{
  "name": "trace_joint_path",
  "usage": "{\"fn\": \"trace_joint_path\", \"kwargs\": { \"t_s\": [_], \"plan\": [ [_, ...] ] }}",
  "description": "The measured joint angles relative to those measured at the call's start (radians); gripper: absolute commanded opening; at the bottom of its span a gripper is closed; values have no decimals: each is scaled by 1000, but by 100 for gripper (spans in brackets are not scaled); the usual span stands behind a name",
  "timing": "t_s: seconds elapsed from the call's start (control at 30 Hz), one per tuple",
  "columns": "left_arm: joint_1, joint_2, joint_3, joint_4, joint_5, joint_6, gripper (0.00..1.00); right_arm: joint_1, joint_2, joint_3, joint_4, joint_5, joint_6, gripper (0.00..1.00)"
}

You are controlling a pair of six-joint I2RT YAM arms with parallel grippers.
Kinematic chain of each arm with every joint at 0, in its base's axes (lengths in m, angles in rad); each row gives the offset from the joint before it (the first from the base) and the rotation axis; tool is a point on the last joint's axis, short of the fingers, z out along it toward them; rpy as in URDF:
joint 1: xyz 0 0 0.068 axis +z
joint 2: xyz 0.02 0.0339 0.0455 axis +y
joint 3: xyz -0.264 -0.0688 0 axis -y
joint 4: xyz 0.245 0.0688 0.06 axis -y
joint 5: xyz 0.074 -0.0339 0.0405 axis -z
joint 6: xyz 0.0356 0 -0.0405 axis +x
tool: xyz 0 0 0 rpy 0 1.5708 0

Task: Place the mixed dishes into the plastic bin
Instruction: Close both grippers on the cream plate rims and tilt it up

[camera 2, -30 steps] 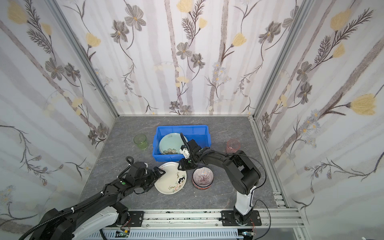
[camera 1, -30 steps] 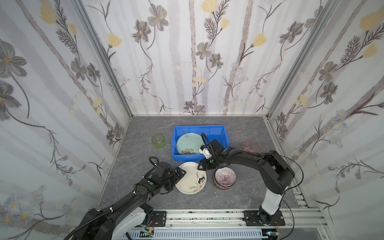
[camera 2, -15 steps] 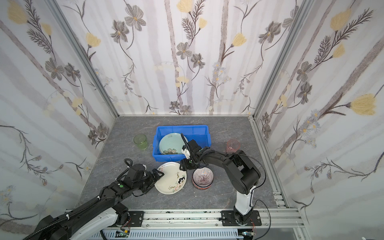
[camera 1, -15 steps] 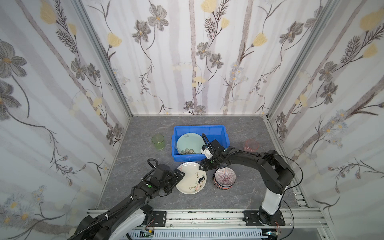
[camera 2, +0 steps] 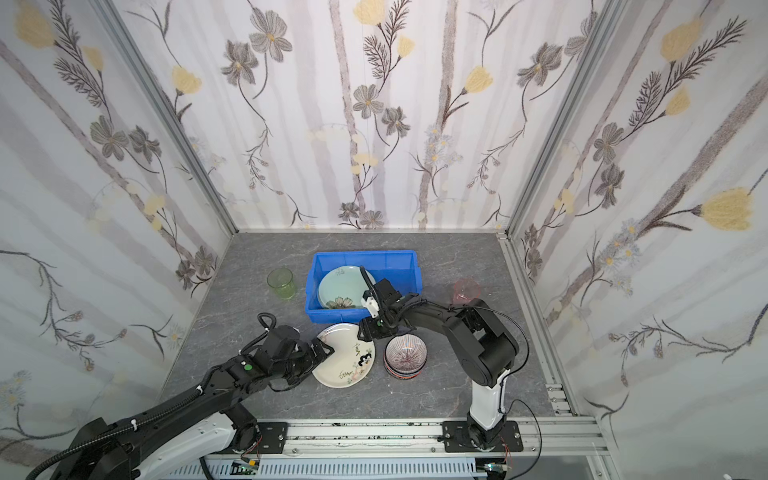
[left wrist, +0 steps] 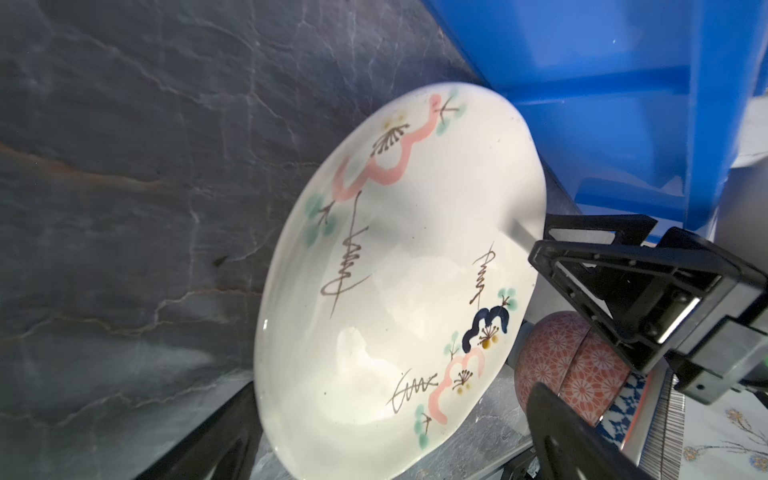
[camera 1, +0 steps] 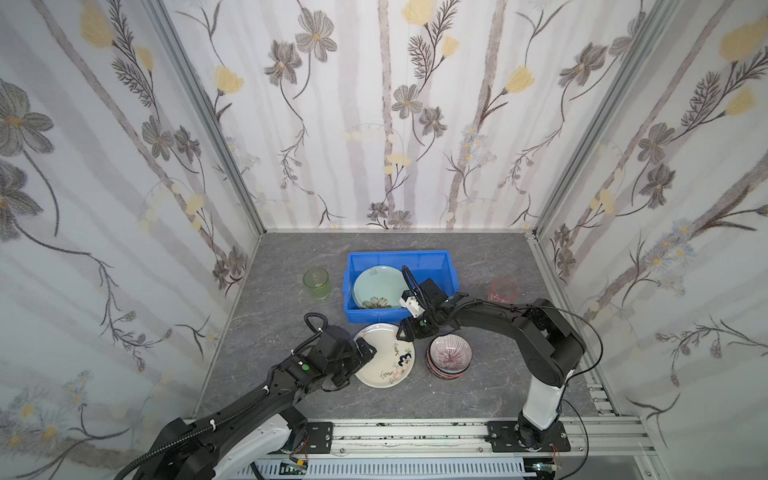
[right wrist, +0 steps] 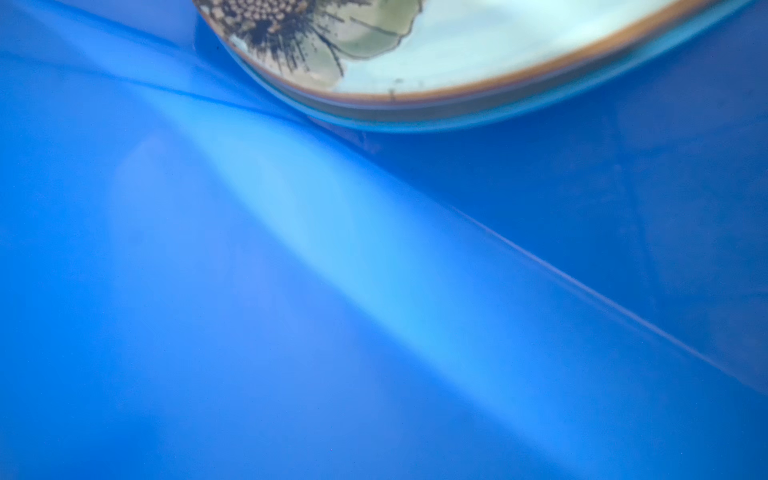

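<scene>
2 plates (camera 1: pixel 384 357) (camera 1: pixel 376 286), 2 tumblers (camera 1: pixel 316 282) (camera 1: pixel 503 289) and 1 bin (camera 1: pixel 397 253) show.

Bright blue bin (camera 1: pixel 399 253), pale green flowered plate (camera 1: pixel 376 282), cream plate (camera 1: pixel 382 365) (pink and navy blossoms), radial-striped bowl (camera 1: pixel 450 353)
</scene>
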Motion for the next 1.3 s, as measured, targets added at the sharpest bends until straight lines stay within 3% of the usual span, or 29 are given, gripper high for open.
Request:
{"fn": "trace_joint_path", "kwargs": {
  "t_s": [1.3],
  "plan": [
    [-9, 99, 39, -2, -56, -7, 100, 0, -38, 18, -13, -103, 21, 44]
  ]
}}
